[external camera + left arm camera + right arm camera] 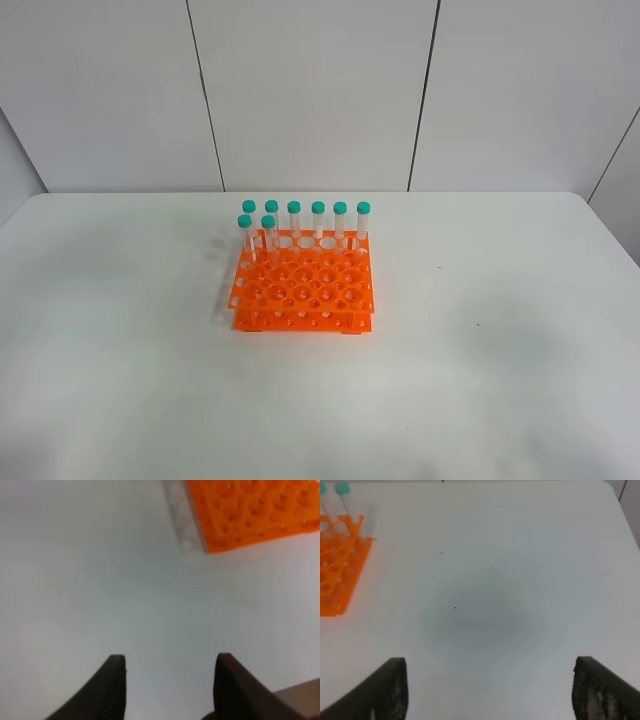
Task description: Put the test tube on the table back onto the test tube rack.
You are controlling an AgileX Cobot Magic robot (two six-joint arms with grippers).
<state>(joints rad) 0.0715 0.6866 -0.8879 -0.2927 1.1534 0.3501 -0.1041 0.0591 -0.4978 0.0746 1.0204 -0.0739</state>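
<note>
Left pincer (170, 680): dark tips apart, nothing between them, hanging over bare worktop (100, 580) (large white matte top, rounded corners). Ahead of it and off toward the right arm's side sits a corner of the bright orange plastic rack (250, 510), a two-tier grid of round holes. A blurred clear strip lies along the rack's near edge; can't tell if that is a tube or a reflection.

High view: rack (303, 285) mid-worktop, eight slim clear tubes with teal screw caps (318, 222) upright in it, six in the back row, two just in front at the left end. No tube lying loose on the worktop that I can see. Neither arm shows here.

Right pincer (490, 690): tips wide apart, empty, over bare worktop; rack corner with two capped tubes sits ahead of it toward the left arm's side.

Judgement: placement looks done, or the loose tube is hidden. Next move calls for confirming the count, otherwise both arms stay clear of the rack.
</note>
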